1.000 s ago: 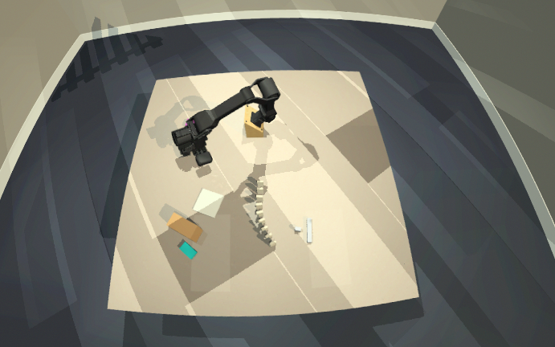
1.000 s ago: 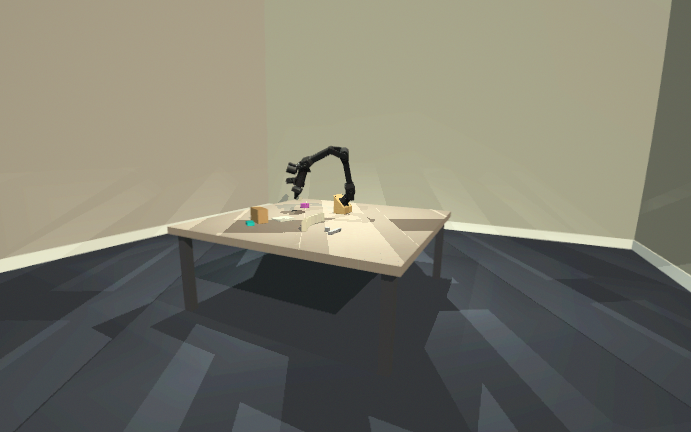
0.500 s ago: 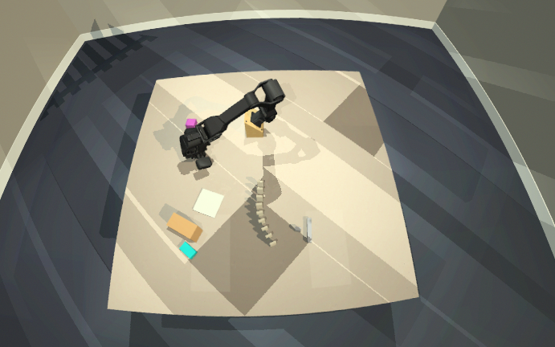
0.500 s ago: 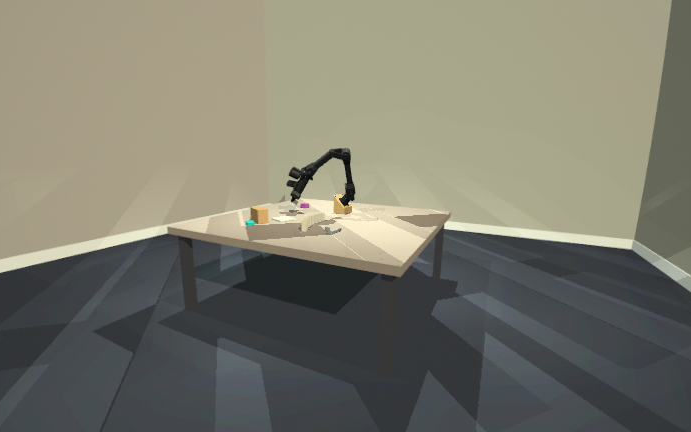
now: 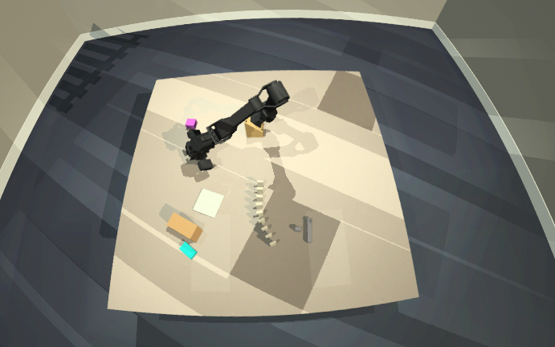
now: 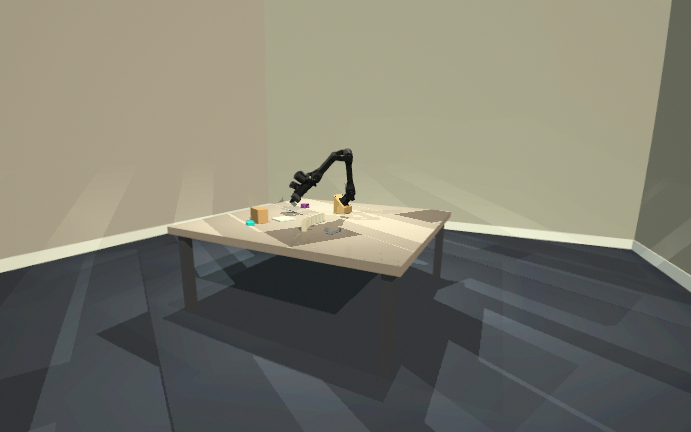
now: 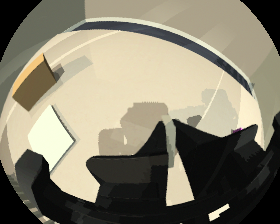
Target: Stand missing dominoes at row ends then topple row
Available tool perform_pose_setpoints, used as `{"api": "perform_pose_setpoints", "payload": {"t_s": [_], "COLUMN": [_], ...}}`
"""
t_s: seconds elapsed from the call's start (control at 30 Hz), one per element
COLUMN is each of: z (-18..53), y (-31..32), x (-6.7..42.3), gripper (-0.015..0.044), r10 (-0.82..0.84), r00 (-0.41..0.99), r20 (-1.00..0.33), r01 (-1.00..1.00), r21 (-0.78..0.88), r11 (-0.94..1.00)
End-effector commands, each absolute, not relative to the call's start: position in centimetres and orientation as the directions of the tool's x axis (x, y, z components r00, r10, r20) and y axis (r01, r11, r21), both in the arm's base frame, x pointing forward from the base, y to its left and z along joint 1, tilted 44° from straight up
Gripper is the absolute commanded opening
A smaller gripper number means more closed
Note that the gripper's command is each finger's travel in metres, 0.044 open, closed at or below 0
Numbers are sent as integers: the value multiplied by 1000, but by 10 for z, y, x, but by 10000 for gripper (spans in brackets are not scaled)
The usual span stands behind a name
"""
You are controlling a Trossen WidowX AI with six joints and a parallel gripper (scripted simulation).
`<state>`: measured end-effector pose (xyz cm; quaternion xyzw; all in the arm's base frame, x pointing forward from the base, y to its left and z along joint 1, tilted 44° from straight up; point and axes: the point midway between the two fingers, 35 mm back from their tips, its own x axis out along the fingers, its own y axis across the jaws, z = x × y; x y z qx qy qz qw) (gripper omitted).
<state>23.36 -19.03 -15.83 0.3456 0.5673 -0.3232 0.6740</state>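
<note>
Several cream dominoes [image 5: 259, 189] [image 6: 305, 223] stand in a slightly curved row near the table's middle, with small gaps between them. My gripper [image 7: 166, 124] [image 6: 293, 202] is shut on a pale domino [image 7: 171, 145], which shows as a narrow upright strip between the fingers in the wrist view. The gripper is above the table, left of and beyond the row's upper end in the top view, well apart from it. In that view the arm hides the held domino. Part of the row is at the lower left edge of the wrist view.
A white tile [image 5: 208, 202] [image 7: 51, 137], an orange box [image 5: 184, 226] [image 7: 35, 85] and a cyan block [image 5: 188, 250] lie left of the row. A magenta block [image 5: 190, 124] is beside the gripper. A grey bar [image 5: 309, 229] and small grey piece [image 5: 297, 228] lie right of the row.
</note>
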Motion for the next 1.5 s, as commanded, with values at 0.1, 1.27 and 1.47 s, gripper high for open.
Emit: {"api": "perform_pose_setpoints", "payload": {"t_s": [0.1, 1.27, 1.47], "z": [-156, -87, -66], "y": [-187, -166, -161], "x": [232, 214, 207], "gripper": [21, 21, 21], "r10": [-134, -510, -556], "r00": [194, 472, 513], "r20": [-972, -719, -654], "r01": [838, 859, 850], "r21": [93, 245, 294], "r11": [537, 449, 438]}}
